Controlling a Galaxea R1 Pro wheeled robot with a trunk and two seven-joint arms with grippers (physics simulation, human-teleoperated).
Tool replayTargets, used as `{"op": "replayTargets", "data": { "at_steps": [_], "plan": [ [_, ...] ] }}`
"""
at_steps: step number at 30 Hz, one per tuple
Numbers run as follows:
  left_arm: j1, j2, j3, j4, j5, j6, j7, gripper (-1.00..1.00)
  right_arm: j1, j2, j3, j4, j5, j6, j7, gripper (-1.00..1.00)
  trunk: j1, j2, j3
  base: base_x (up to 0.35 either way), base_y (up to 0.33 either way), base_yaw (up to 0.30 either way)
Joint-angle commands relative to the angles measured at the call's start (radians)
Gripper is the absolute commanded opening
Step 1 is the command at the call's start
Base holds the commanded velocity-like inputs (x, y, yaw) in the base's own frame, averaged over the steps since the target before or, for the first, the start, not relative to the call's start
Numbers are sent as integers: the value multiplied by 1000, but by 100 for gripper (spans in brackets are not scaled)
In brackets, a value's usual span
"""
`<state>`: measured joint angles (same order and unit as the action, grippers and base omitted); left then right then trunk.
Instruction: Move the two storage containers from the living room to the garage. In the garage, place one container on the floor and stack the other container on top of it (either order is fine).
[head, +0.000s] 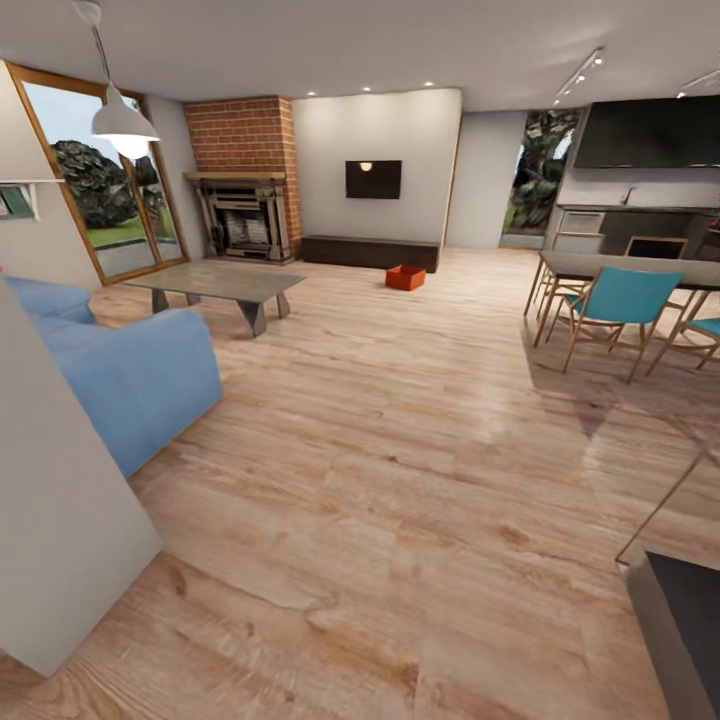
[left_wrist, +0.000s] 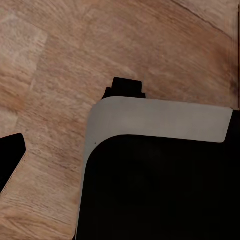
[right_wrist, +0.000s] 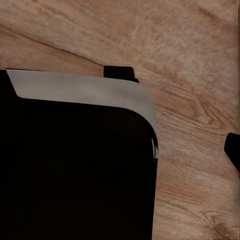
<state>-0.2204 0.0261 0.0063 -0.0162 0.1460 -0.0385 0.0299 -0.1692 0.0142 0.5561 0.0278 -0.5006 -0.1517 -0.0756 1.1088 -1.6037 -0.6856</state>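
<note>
Fingers: spread or closed cannot be told; each wrist view gives the robot's dark base over wood planks, arms apparently tucked for driving. Storage container (head: 405, 277): upper centre of head view, beside low dark cabinet (head: 370, 252), well ahead, not yet reached.

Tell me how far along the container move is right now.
Nothing looks done yet. An orange-red open-top plastic bin sits on the light wood-plank floor by the low dark cabinet, far across the room. Still left: reaching it, carrying both bins to the garage, and stacking them.
</note>
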Motion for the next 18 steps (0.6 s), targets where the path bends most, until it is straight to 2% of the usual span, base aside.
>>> {"op": "replayTargets", "data": {
  "at_steps": [1, 18],
  "plan": [
    [-1, 0, 0, 1, 7, -3, 1, 100, -1, 1, 8, 3, -8, -5, -1, 100, 0, 0, -1, 322, 0, -17],
    [-1, 0, 0, 1, 7, -3, 1, 100, -1, 0, 8, 3, -7, -5, -1, 100, 0, 0, -1, 322, 0, -1]
  ]
}}
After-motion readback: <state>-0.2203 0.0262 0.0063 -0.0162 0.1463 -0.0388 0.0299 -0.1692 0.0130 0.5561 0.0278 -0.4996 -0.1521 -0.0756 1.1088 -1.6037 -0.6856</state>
